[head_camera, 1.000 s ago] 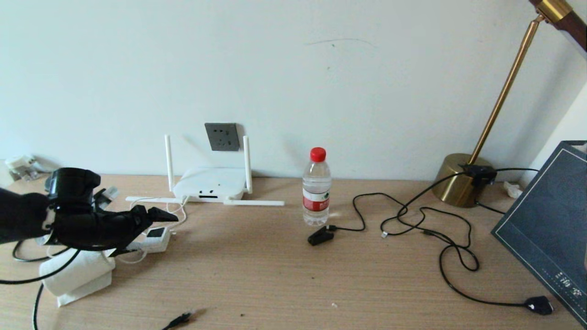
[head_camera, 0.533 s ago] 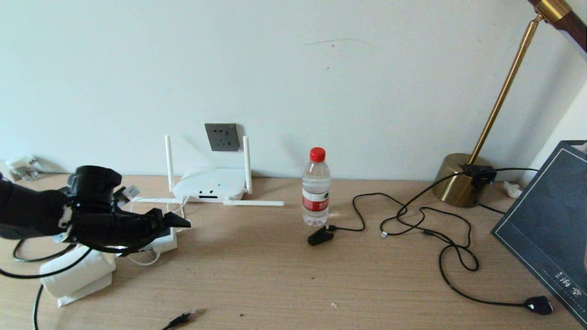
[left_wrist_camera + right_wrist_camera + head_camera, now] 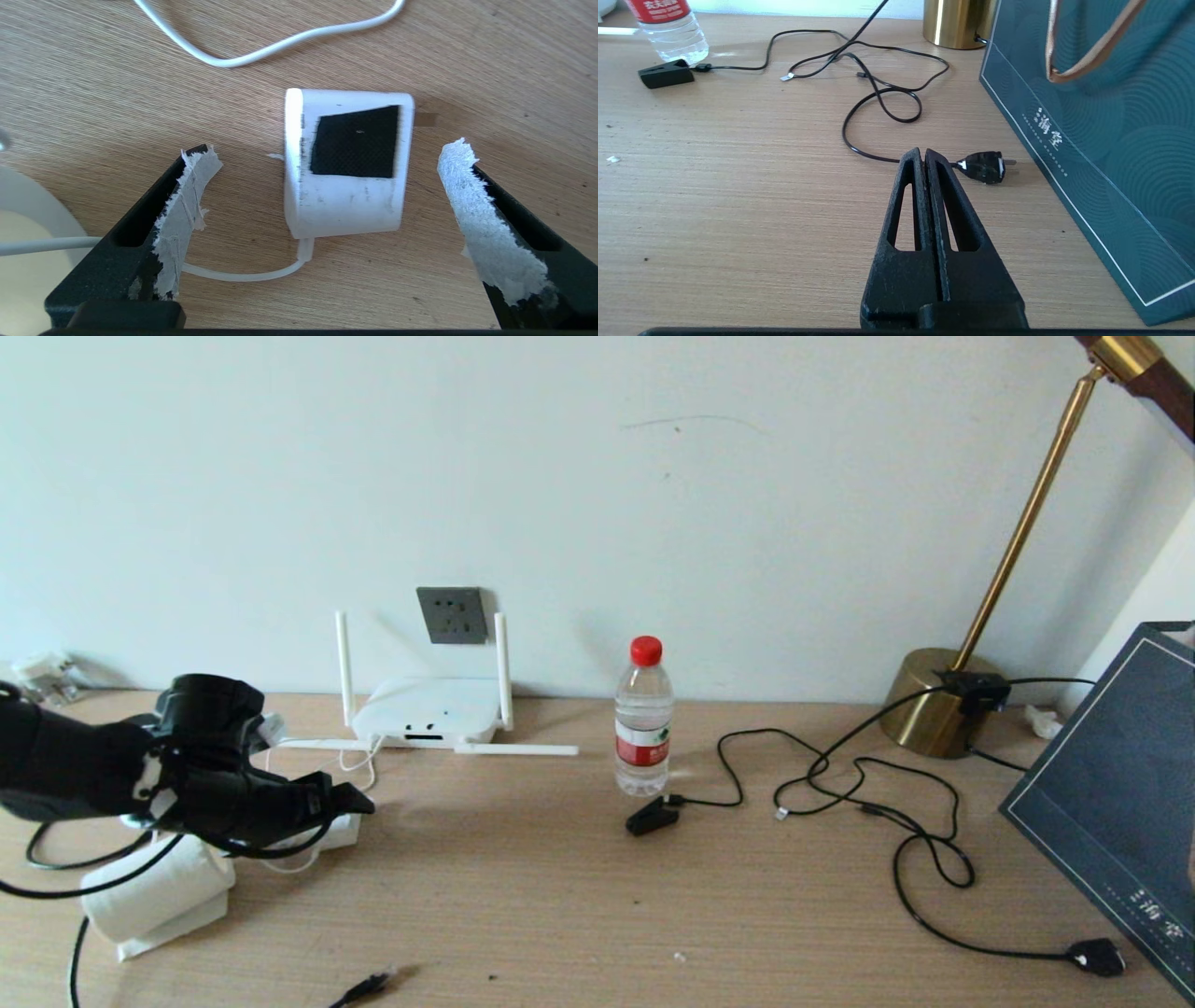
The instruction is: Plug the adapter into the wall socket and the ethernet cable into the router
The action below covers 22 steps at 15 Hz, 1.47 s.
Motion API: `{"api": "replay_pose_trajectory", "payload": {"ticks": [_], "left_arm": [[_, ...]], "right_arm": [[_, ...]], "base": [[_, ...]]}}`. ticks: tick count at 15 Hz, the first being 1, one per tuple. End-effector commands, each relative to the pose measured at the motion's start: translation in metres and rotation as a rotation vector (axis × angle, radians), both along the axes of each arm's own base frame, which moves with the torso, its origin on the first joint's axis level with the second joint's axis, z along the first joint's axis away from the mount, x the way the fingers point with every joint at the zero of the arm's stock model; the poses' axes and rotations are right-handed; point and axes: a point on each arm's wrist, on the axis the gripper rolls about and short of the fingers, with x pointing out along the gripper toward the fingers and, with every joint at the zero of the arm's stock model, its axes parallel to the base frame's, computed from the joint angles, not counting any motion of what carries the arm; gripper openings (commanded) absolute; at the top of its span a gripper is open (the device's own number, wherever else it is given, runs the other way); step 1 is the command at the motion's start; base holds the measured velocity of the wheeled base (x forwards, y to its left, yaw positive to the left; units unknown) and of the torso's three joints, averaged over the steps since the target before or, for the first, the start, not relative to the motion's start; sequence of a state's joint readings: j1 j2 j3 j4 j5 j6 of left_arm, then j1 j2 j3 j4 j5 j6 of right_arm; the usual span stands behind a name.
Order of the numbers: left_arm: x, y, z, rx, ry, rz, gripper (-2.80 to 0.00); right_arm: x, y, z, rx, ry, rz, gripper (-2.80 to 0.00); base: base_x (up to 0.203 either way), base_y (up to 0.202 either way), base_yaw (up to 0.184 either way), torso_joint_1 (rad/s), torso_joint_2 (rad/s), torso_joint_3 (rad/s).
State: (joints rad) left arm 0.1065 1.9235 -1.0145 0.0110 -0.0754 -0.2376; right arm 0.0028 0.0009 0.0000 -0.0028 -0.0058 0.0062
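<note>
Left tool (image 3: 327, 196) spread wide, its frayed white-taped black fingers (image 3: 187, 200) flanking the adapter, touching nothing.

The small white plastic cube adapter (image 3: 348, 168), dark textured square face up, lies on the wood-grain worktop (image 3: 93, 93) at centre frame, thin white cord looping behind. The matte black right tool (image 3: 923, 156) is pressed together, empty.

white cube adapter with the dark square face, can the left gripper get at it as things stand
Probably yes. The left gripper is open, its taped fingers on either side of the white cube adapter with the dark square face, nothing between them. Its thin white cord trails under one finger.
</note>
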Motion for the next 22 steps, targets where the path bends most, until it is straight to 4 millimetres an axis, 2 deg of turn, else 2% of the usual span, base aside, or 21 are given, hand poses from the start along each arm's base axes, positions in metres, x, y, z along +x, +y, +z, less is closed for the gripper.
{"api": "replay_pose_trajectory", "payload": {"ticks": [1,2,3,9,12,16,18,20,22], "left_arm": [[0.0,-0.001,-0.004,-0.004,0.028,0.001,0.0],[0.001,-0.002,-0.004,-0.005,0.034,-0.003,0.0],[0.002,-0.003,-0.004,-0.005,0.033,-0.007,-2.8],[0.017,-0.016,-0.011,-0.003,0.041,-0.046,-2.8],[0.014,-0.028,-0.007,0.002,0.058,-0.078,-2.8],[-0.019,-0.042,0.03,0.153,0.093,-0.103,-2.8],[-0.039,-0.045,0.044,0.313,0.131,-0.085,-2.8],[-0.056,-0.043,0.056,0.555,0.161,-0.035,-2.8],[-0.074,-0.044,0.069,0.735,0.173,-0.054,-2.8]], "right_arm": [[0.0,0.0,0.0,0.0,0.0,0.0,-2.8],[0.0,0.0,0.0,0.0,0.0,0.0,-2.8],[0.0,0.0,0.0,0.0,0.0,0.0,-2.8],[0.0,0.0,0.0,0.0,0.0,0.0,-2.8],[0.0,0.0,0.0,0.0,0.0,0.0,-2.8],[0.0,0.0,0.0,0.0,0.0,0.0,-2.8],[0.0,0.0,0.0,0.0,0.0,0.0,-2.8],[0.0,0.0,0.0,0.0,0.0,0.0,-2.8],[0.0,0.0,0.0,0.0,0.0,0.0,-2.8]], "base": [[0.0,0.0,0.0,0.0,0.0,0.0],[0.0,0.0,0.0,0.0,0.0,0.0],[0.0,0.0,0.0,0.0,0.0,0.0],[0.0,0.0,0.0,0.0,0.0,0.0],[0.0,0.0,0.0,0.0,0.0,0.0],[0.0,0.0,0.0,0.0,0.0,0.0],[0.0,0.0,0.0,0.0,0.0,0.0],[0.0,0.0,0.0,0.0,0.0,0.0],[0.0,0.0,0.0,0.0,0.0,0.0]]}}
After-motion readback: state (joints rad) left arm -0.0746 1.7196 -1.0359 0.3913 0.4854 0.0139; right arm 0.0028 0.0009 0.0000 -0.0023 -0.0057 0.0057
